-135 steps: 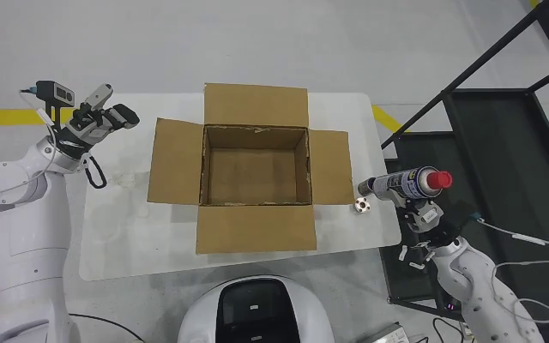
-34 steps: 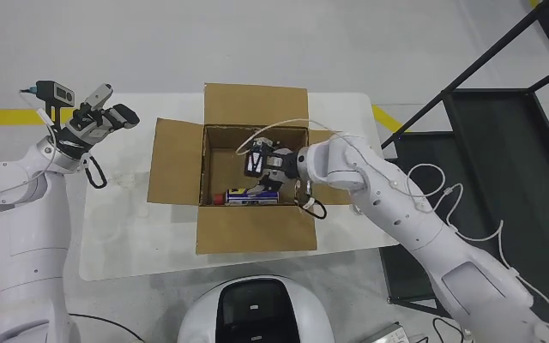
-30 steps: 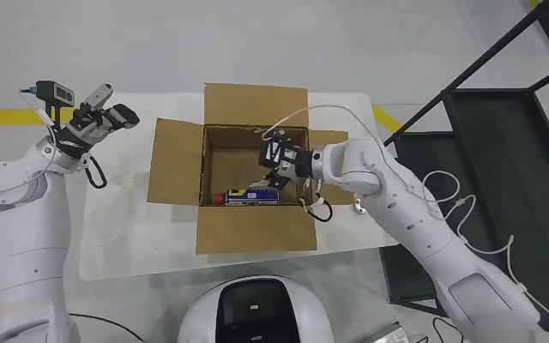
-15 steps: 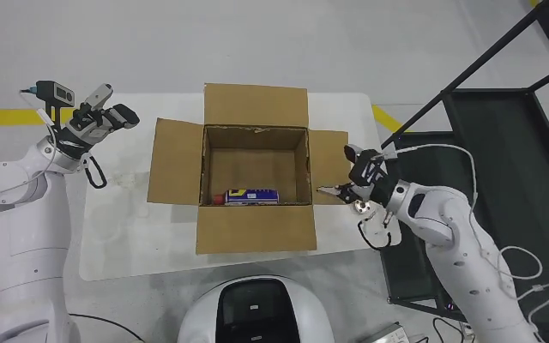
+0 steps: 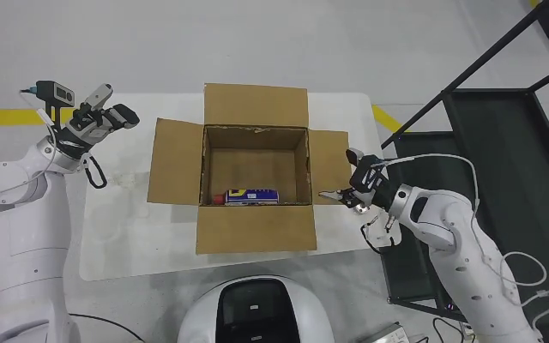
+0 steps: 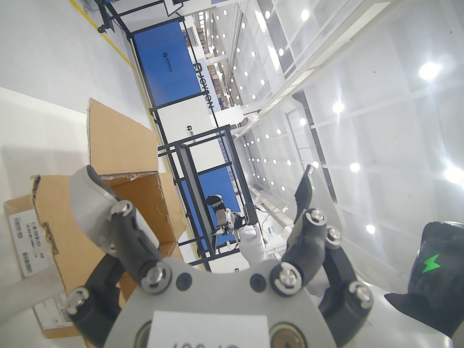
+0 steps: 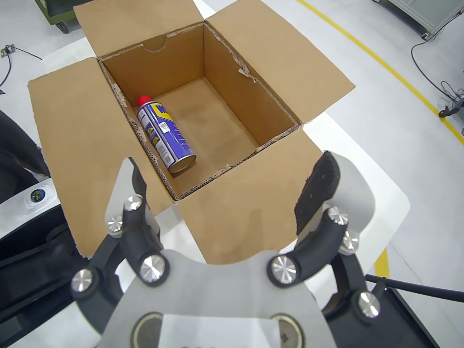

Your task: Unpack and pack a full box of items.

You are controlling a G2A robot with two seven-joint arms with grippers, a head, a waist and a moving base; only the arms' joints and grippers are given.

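A blue cylindrical metal spray can with a red cap (image 5: 249, 195) lies on its side on the floor of the open brown cardboard box (image 5: 256, 137), against the near wall, with the cap pointing left. The right jaws hang just above the box's right flap, spread apart and holding nothing. The left jaws, also apart and empty, are raised over the table's far left corner, well apart from the box. Packing looks barely begun. The next item would best go down parallel to the can and close beside it, lowered past the rim before release so no flap gets snagged. The box stands mid-way on a white table with rounded corners (image 5: 129, 231). Around it is pale grey floor with a yellow line (image 5: 17, 116), and a black metal rack (image 5: 497, 129) stands to the right
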